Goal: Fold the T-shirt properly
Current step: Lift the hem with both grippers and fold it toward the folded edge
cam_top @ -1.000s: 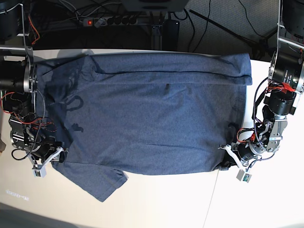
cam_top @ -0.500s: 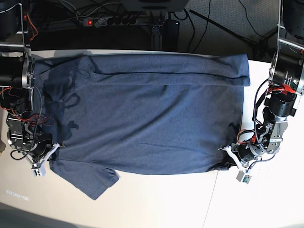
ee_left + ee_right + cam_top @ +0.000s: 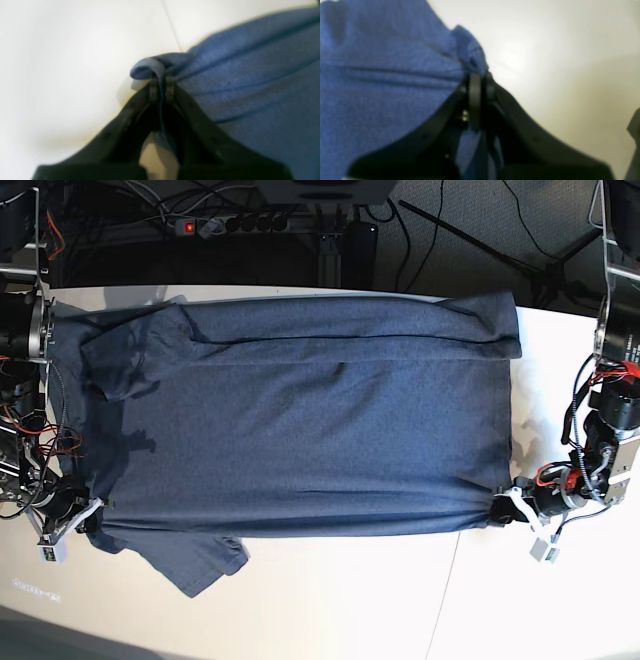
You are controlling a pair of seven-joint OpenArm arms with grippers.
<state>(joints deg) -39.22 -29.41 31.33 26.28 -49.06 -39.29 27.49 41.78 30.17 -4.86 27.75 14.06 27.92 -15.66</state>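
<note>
The blue-grey T-shirt (image 3: 300, 430) lies spread plain side up across the white table (image 3: 350, 600), stretched taut along its near edge. My left gripper (image 3: 503, 512), at the base view's right, is shut on the shirt's near hem corner (image 3: 150, 68). My right gripper (image 3: 88, 525), at the base view's left, is shut on the shirt's near shoulder edge (image 3: 470, 56). A short sleeve (image 3: 195, 560) hangs toward the front below the right gripper. The other sleeve (image 3: 130, 355) lies at the far left. No lettering shows on the shirt.
A power strip (image 3: 240, 223) and cables lie on the dark floor beyond the table's far edge. A seam line (image 3: 445, 600) runs across the white table near the front right. Both arm bases stand at the table's left and right ends.
Both grippers have moved outward and up, pulling the shirt's near edge straight and taut. The shirt has shifted left and the near sleeve has moved left with it.
</note>
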